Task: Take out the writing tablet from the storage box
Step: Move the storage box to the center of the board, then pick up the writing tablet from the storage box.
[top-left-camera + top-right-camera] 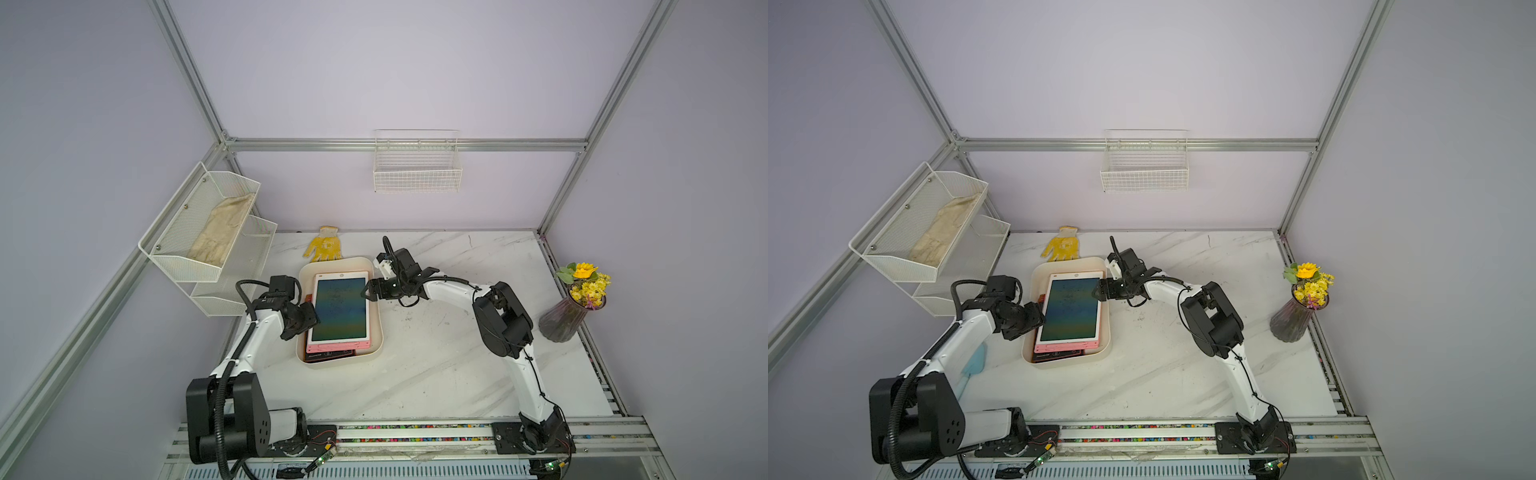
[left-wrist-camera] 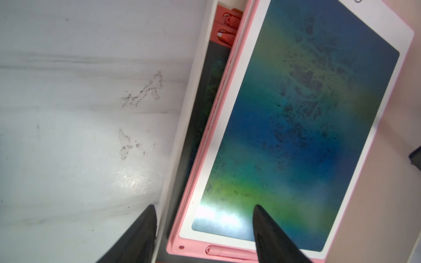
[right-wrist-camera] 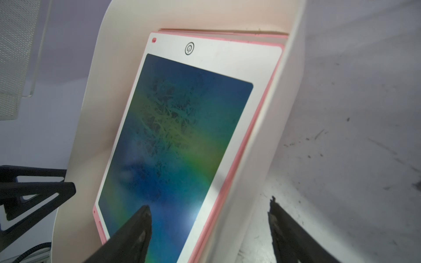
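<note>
**Writing Tablet, Stored in Tub**

Item: flat rectangular writing tablet (image 1: 340, 309) with a pink plastic casing, white matte bezel and glossy dark screen showing a blue-green sheen and faint scribbles. It lay topmost on a stack of similar slabs inside the storage box (image 1: 345, 262), a cream-white shallow plastic tub with rounded corners and smooth solid walls. The tub stood on the white marble-veined table (image 1: 436, 357).

Left fingers (image 2: 271, 236), black and tapered: spread apart and grasping nothing, one above the screen, one outside the tub wall. Right fingers (image 3: 134, 236): likewise spread and empty, astride the opposite wall.

Adjacent:
- knitted yellow glove (image 1: 324, 246), just beyond the tub
- ribbed purple glass vase (image 1: 561, 322) of yellow flowers, well apart
- white mesh two-tier shelf (image 1: 183, 264)
- white wire grid basket (image 1: 417, 176)
</note>
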Controlling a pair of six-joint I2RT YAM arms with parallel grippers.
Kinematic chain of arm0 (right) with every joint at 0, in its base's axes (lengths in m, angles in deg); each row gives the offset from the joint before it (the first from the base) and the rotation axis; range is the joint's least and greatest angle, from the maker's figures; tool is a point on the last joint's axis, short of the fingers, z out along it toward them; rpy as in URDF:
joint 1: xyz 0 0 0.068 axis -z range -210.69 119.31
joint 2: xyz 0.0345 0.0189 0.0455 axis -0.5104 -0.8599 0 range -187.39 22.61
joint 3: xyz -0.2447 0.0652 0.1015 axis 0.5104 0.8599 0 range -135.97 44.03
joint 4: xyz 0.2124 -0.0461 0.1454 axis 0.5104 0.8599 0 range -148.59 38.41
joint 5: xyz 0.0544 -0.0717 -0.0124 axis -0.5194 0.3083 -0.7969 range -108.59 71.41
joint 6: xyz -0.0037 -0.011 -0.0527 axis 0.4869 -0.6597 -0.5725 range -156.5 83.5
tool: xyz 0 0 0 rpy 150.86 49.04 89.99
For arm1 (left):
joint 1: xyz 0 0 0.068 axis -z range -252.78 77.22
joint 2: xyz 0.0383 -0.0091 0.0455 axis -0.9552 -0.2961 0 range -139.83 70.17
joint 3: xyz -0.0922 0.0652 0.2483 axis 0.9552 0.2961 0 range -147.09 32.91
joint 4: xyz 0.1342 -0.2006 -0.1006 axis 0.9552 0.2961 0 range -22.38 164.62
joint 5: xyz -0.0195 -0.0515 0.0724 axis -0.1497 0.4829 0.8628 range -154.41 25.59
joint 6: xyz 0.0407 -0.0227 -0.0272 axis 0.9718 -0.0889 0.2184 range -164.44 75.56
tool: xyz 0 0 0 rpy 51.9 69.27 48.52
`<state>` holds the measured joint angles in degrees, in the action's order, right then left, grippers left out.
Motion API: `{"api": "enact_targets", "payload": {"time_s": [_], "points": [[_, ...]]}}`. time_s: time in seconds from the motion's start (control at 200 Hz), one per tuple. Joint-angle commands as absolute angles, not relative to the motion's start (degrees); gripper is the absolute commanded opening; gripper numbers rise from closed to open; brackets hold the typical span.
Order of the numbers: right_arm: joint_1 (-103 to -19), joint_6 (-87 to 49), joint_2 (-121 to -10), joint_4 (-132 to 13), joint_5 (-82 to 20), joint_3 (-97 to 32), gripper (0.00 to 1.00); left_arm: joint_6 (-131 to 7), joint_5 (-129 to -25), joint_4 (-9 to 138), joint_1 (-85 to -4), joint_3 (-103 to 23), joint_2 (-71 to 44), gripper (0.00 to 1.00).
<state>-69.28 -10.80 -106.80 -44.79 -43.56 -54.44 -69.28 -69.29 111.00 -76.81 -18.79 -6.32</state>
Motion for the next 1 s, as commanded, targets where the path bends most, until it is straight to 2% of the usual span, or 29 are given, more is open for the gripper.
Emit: {"api": "enact_targets", "payload": {"time_s": [0.0, 0.125, 0.215, 0.38, 0.525, 0.68, 0.995], "points": [[-69.3, -10.3, -106.9, -44.8, -44.0, -55.5, 0.82, -67.5, -71.0, 109.7, -73.5, -26.5, -6.0, 0.68], [-69.3, -10.3, -106.9, -45.1, -44.2, -54.9, 0.82, -67.6, -69.4, 110.3, -73.2, -27.6, -5.2, 0.62], [-69.3, -9.9, -106.9, -45.6, -44.9, -54.5, 0.82, -68.0, -66.3, 111.2, -73.2, -28.0, -3.9, 0.67], [-69.5, -8.5, -106.9, -46.7, -46.5, -54.6, 0.82, -68.1, -62.0, 113.5, -73.3, -29.2, -1.9, 0.66], [-70.2, -8.5, -106.6, -46.4, -47.4, -54.8, 0.82, -67.8, -64.7, 113.6, -73.2, -30.9, -0.8, 0.69], [-72.0, -6.9, -107.3, -47.8, -49.5, -55.1, 0.82, -67.5, -71.7, 113.5, -72.9, -32.1, -4.4, 0.7], [-74.4, -4.2, -107.6, -50.1, -51.9, -56.0, 0.82, -67.4, -67.0, 113.0, -72.8, -31.6, -12.8, 0.71]]}}
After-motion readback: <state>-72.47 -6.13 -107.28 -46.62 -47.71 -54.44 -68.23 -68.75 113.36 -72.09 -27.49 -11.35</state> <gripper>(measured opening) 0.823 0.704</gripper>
